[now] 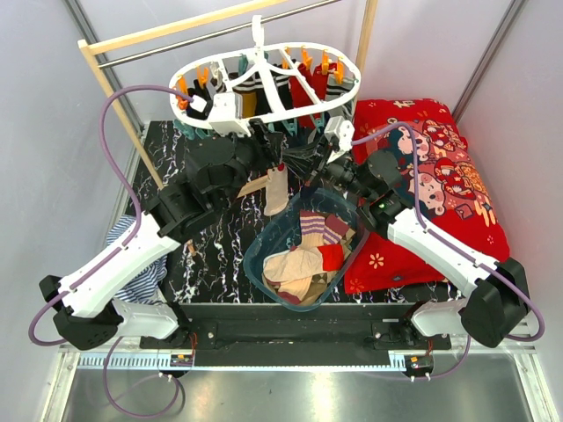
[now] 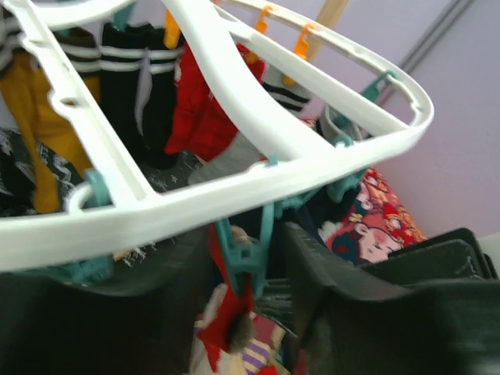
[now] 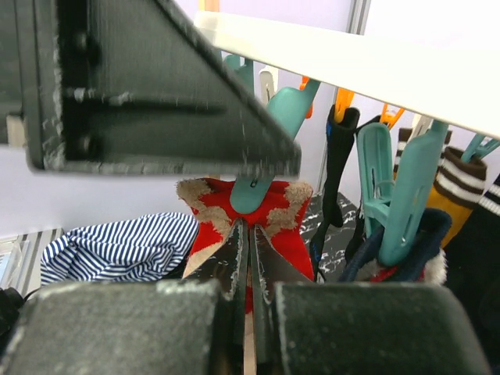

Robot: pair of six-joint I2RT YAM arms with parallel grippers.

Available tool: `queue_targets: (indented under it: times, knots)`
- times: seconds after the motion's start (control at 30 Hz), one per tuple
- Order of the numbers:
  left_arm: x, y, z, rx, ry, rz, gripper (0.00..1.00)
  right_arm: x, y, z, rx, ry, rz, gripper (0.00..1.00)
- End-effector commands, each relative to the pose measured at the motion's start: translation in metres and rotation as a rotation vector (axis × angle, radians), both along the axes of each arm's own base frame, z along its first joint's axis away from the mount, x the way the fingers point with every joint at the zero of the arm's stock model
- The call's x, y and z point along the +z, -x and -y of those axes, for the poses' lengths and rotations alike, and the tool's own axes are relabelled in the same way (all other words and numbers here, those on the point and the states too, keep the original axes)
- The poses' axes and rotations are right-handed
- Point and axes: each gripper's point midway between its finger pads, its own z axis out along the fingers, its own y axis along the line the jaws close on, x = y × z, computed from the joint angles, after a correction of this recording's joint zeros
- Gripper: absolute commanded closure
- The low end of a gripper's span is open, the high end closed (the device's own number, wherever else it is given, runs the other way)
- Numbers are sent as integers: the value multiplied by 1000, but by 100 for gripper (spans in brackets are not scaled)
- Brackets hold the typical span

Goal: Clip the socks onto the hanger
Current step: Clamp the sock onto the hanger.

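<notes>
**Top view.** Black, white-veined tabletop (image 1: 220,251) is noted at centre, enclosed by pale grey walls (image 1: 53,105). A wooden rack (image 1: 158,33) w/ metal rod (image 1: 176,48) is seen across the top. The hanger (image 1: 268,97) is hung from it, upper centre, w/ several socks clipped below. A clear tub (image 1: 255,264) w/ loose socks (image 1: 303,264) is placed lower centre. A red cushion (image 1: 440,167) is laid at right and a striped cloth (image 1: 141,272) at the left edge. The left arm (image 1: 114,272) and right arm (image 1: 440,242) are extended from the bottom corners to under the hanger.

**Left wrist view.** The hanger's white frame is seen across the upper half. The left gripper (image 2: 248,269) is found w/ jaws apart, a teal clip (image 2: 262,234) standing between them. Contact can't be confirmed. A red sock (image 2: 219,316) is held by that clip, bottom centre.

**Right wrist view.** The right gripper (image 3: 248,234) is found w/ jaws pressed together, tips at the red sock, centre. Whether fabric is pinched can't be told. The teal clip is seen biting the sock's top edge. The striped cloth is seen lower left.
</notes>
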Motion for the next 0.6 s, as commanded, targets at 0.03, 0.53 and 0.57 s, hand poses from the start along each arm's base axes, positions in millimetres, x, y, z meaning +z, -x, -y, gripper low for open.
queue_targets:
  times: [0.03,0.53,0.57]
  knots:
    - [9,10,1,-44,31,20,34,48,7,11,-13,-95,103,99]
    - [45,51,-40,-92,144,93,1,44,-3,15,-65,-96,74,93]
    - [45,52,-42,-89,144,92,1,43,-4,15,-71,-95,74,92]
